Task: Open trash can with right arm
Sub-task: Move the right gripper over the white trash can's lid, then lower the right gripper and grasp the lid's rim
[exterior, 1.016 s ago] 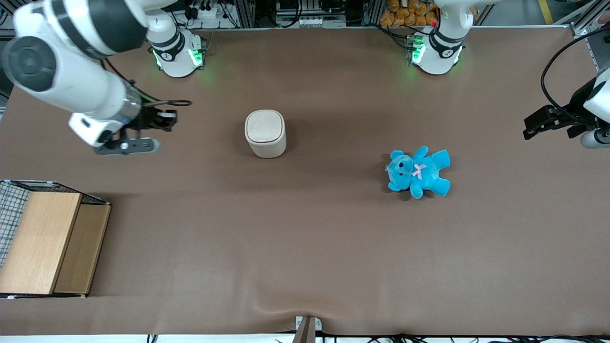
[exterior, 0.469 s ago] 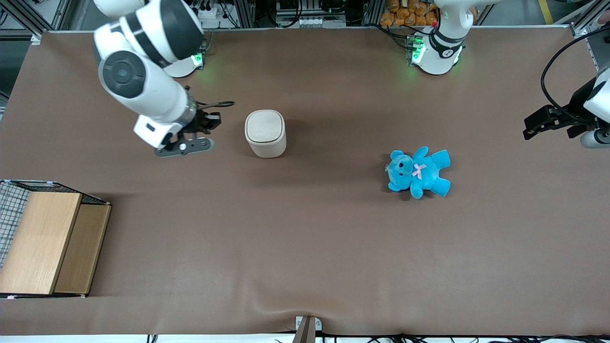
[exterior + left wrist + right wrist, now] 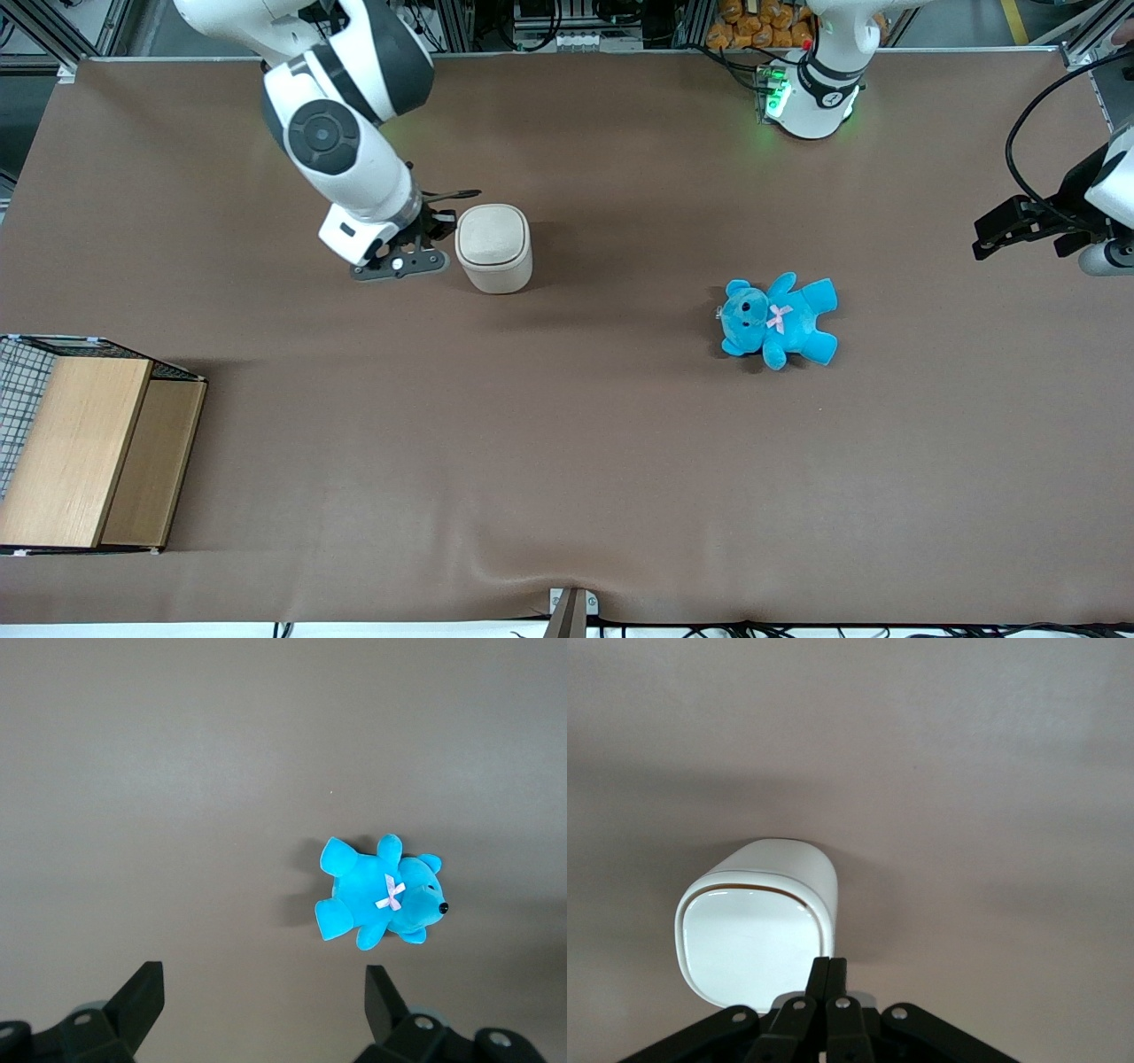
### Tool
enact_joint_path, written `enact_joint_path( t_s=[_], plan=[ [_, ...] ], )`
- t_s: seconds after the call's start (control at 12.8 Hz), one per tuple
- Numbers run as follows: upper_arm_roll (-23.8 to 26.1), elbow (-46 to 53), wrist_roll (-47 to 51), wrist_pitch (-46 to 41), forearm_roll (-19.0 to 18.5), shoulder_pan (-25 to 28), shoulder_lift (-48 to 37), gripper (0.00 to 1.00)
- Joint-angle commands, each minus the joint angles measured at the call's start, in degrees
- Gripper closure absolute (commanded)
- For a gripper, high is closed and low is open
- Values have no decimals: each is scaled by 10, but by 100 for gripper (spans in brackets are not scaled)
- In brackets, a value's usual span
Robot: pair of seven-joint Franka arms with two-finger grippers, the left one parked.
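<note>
The trash can [image 3: 493, 247] is a small cream-white bin with its flat lid down, standing on the brown table toward the working arm's end. It also shows in the right wrist view [image 3: 757, 926]. The right arm [image 3: 341, 146] reaches over the table, and its black gripper [image 3: 440, 223] is near the can, still well above its lid. In the right wrist view the gripper [image 3: 829, 963] has its two fingers pressed together and holds nothing, with the tips seen over the rim of the lid.
A blue teddy [image 3: 778, 320] lies on the table toward the parked arm's end, also seen in the left wrist view [image 3: 381, 895]. A wooden-topped wire box [image 3: 84, 447] stands at the working arm's end, nearer the front camera.
The right arm has swept across the table from its own end toward the trash can, and the gripper is now near the can, well above its lid. The can and teddy have not moved.
</note>
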Motion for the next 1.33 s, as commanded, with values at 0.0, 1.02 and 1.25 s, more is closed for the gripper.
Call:
enact_joint_path(
  t_s=[0.0, 1.02, 1.25],
  plan=[
    [-4, -39, 30, 29, 9, 28, -23, 100],
    [-5, -125, 31, 149, 9, 74, -4, 100],
    [-5, -147, 31, 174, 9, 80, -4, 100]
  ],
)
